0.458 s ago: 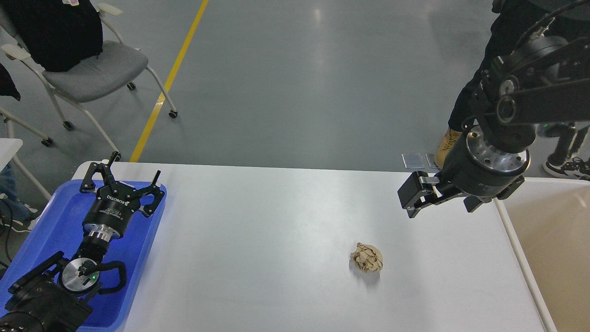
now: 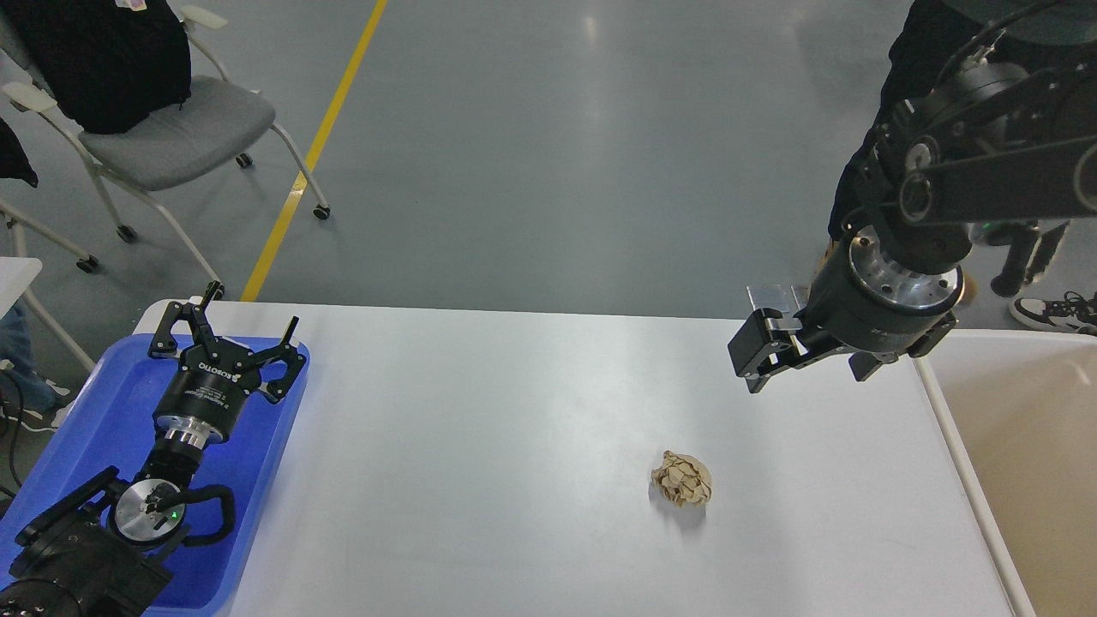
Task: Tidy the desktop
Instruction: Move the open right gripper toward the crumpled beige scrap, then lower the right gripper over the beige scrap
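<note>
While the left gripper (image 2: 230, 332) hangs over the far end of a blue tray (image 2: 257, 480) at the table's left edge, its jaws are spread wide apart and hold nothing. The white table (image 2: 480, 446), the desktop of the task, fills the lower middle of the head view, running from the tray on the left to a cream bin (image 2: 1028, 446) with a beige inside that sits just beside its right edge. On the table, right of centre and toward the near side, lies a crumpled ball of brown paper (image 2: 682, 478), alone and touching nothing else. The right gripper (image 2: 754, 360) is above the far right part of the table, well apart from the paper ball and farther back than it; its jaws are spread apart and hold nothing. Beyond the table are a grey floor with a yellow line (image 2: 321, 137) and a grey chair (image 2: 171, 128) at upper left.
</note>
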Tool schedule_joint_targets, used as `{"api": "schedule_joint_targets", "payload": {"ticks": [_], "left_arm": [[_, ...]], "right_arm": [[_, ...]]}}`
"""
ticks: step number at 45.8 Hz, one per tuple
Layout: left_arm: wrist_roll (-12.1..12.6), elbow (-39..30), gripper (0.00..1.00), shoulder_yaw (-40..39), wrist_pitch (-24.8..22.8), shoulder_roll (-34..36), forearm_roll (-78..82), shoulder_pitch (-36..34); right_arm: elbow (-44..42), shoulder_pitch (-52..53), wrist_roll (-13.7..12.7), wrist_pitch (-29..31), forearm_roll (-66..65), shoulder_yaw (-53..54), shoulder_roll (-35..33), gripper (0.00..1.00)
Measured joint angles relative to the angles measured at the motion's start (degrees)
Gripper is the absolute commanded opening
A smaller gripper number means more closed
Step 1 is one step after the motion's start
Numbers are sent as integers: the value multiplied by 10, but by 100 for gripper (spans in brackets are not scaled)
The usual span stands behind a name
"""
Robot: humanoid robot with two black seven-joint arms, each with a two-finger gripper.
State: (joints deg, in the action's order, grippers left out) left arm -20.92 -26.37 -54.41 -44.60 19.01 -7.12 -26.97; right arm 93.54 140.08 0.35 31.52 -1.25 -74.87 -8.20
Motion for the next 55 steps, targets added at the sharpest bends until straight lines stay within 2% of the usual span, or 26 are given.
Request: {"api": "schedule_joint_targets", "payload": {"ticks": [26, 55], "left_arm": [[0, 0, 99, 0, -1, 0, 0, 0], [0, 0, 99, 0, -1, 0, 0, 0]], "right_arm": [[-120, -125, 0, -9, 22, 40, 62, 100], [-305, -365, 0, -55, -6, 104, 81, 100]]}}
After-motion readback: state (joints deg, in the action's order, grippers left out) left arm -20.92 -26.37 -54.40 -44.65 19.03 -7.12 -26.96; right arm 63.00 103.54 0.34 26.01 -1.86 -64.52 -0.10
